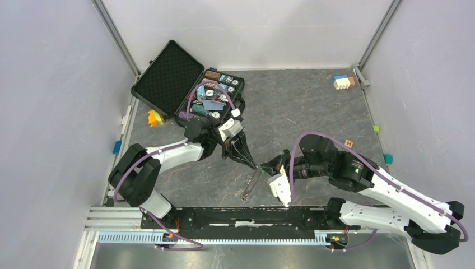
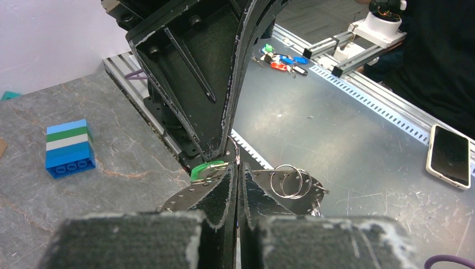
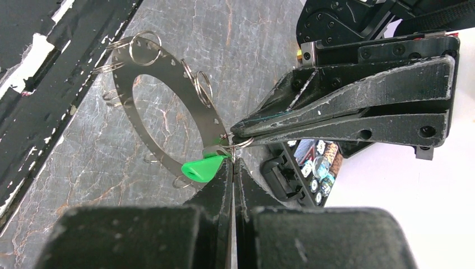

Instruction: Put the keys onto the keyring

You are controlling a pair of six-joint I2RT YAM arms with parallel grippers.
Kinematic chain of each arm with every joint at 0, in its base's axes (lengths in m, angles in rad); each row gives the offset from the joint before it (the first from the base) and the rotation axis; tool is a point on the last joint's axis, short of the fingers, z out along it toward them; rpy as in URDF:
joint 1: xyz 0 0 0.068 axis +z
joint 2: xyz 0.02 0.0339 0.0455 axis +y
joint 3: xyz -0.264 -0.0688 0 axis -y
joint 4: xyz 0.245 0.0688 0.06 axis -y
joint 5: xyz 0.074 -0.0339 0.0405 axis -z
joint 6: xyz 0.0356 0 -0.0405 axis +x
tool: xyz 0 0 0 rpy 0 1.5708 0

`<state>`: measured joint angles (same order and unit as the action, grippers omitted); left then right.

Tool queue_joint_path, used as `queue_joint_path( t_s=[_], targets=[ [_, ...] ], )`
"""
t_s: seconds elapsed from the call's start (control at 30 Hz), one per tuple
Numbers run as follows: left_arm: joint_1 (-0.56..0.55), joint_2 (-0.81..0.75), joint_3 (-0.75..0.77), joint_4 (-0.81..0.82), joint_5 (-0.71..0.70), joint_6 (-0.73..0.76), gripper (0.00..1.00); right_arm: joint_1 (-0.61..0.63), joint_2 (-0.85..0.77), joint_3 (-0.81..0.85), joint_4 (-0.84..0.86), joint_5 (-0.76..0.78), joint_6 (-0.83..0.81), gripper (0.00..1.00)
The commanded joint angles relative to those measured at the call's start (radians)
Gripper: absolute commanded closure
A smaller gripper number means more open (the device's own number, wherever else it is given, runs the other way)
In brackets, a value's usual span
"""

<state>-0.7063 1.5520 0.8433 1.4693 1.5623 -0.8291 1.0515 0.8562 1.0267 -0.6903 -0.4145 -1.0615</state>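
The keyring [image 3: 168,67], a flat metal hoop with little holes and small rings along its edge, hangs tilted between the two arms near the middle of the top view, over the grey worktop [image 3: 252,50]. I cannot tell if its low end touches the worktop. The left end effector [image 3: 234,133] comes in from the right side of the right wrist view. It is pressed together and pinches a small split ring [image 3: 242,143] at the hoop's edge. The right end effector [image 3: 232,163] comes up from the bottom of that view. It is pressed together too and seems to pinch the green key [image 3: 201,168] right beside that ring. Both tips crowd into one tiny spot, so they may bump each other. The grips are only on thin bits of metal. If one arm pulls or twists too hard, the key may slip out and drop. The ring could also snap shut before the key's hole is threaded on. If the left grip slips, the whole hoop could swing down and fall flat.
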Motion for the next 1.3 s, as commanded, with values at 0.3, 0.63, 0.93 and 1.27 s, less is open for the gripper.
queue_joint_path(
  t_s=[0.3, 0.63, 0.93, 1.27],
  targets=[
    [0.002, -0.018, -0.010, 0.086, 0.016, 0.039, 0.98, -0.025, -0.015, 0.007, 0.063, -0.025, 0.056, 1.00],
    [-0.005, -0.023, -0.051, 0.071, 0.085, 0.126, 0.98, -0.035, 0.052, 0.054, 0.036, -0.092, 0.097, 1.00],
    [-0.007, -0.057, -0.108, 0.072, 0.089, 0.179, 0.98, -0.034, 0.123, 0.103, 0.006, -0.118, 0.109, 1.00],
    [-0.012, -0.067, -0.135, 0.085, 0.090, 0.206, 0.98, -0.036, 0.193, 0.141, 0.000, -0.126, 0.142, 1.00]
  ],
)
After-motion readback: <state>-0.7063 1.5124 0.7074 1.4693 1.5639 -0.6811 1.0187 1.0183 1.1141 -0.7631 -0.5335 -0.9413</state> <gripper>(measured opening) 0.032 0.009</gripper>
